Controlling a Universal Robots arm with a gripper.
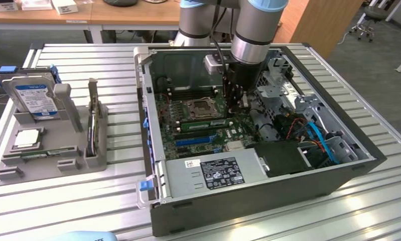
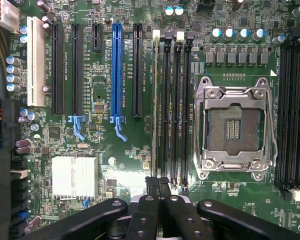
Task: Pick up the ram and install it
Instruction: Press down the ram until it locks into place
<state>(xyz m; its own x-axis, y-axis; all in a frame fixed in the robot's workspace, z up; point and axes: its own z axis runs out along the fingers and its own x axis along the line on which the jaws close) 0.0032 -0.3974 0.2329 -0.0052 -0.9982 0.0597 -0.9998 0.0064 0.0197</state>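
Black two-finger gripper, closed and seemingly empty, over one end of the thin green ram stick. Its long axis lies parallel to the black memory slots.

The ram is a long, thin green stick standing on edge in a memory slot on the motherboard, just near of the processor socket. From above its top edge shows as a narrow pale line.
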